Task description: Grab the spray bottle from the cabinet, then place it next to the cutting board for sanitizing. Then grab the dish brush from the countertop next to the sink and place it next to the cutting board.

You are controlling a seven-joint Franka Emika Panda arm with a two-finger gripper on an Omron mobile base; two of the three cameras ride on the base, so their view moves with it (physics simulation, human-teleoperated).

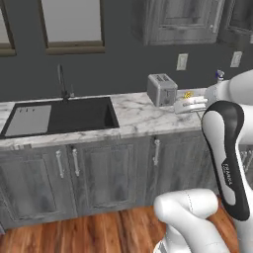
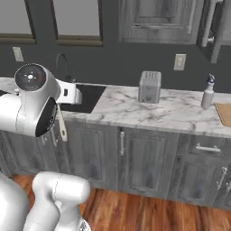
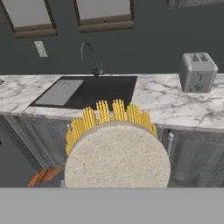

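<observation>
Countertop [image 2: 135, 108] — one toaster [image 2: 149, 86], one spray bottle [image 2: 208, 92].

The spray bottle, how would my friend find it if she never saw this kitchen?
Start at the white marble countertop and go right, past the silver toaster. The spray bottle stands upright just left of the wooden cutting board. It is the only small pale bottle, with a blue-and-white trigger top.
</observation>
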